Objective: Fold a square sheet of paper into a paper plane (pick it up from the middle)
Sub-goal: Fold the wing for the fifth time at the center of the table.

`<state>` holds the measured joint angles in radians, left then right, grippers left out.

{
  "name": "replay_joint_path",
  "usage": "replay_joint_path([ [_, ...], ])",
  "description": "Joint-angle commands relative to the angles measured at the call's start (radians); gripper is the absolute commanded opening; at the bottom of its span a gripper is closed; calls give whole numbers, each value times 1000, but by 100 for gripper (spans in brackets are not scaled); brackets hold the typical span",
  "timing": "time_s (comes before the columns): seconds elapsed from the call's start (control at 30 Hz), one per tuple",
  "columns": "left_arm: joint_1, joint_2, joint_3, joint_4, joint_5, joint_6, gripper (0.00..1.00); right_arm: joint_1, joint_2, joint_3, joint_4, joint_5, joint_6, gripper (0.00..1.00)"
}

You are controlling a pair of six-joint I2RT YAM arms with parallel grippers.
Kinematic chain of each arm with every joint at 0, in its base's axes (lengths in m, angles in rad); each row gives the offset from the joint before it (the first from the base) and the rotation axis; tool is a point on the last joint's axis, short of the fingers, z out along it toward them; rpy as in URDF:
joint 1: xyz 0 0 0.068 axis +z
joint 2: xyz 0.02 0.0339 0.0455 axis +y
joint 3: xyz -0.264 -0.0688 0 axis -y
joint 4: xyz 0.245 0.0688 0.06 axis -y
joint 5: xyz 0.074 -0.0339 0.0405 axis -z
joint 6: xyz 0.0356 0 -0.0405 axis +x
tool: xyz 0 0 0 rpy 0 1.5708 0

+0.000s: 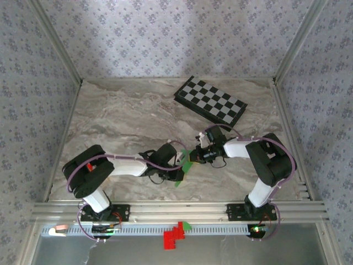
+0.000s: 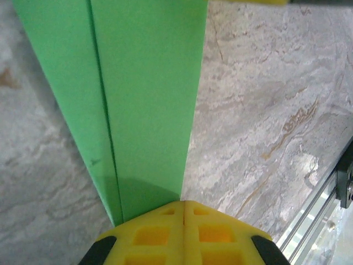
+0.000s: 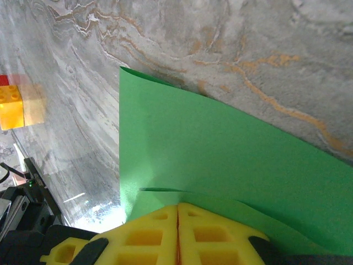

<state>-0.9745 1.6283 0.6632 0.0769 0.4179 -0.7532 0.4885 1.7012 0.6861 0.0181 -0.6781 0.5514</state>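
The green sheet of paper (image 1: 183, 170) lies folded on the marble table, between the two grippers. In the left wrist view the paper (image 2: 149, 99) is a long narrow strip with one straight crease down its length. My left gripper (image 2: 183, 202) is shut, its yellow fingertips down on the strip's near end and casting a shadow on it. In the right wrist view the paper (image 3: 209, 149) shows a pointed corner and a layered flap. My right gripper (image 3: 177, 205) is shut too, its tips on the layers. From above, the left gripper (image 1: 175, 170) and right gripper (image 1: 194, 159) nearly meet.
A black-and-white checkerboard (image 1: 210, 101) lies at the back right. A small orange block (image 3: 11, 107) sits at the left of the right wrist view. Red blocks (image 1: 174, 234) rest on the front rail (image 1: 182, 210). Patterned walls enclose the table.
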Motion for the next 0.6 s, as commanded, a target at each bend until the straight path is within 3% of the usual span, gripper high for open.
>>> replay_joint_path([
  [0.0,-23,-13,-51,-143,18,-14,2,-8,71,-27,-101,146,-31,9],
  [0.4,-22,-92,-53,-169,56,-3,3,-7,74,-11,-127,138,-49,10],
  [0.57,36,-190,-48,-179,45,0,6,2,53,18,-135,110,-62,11],
])
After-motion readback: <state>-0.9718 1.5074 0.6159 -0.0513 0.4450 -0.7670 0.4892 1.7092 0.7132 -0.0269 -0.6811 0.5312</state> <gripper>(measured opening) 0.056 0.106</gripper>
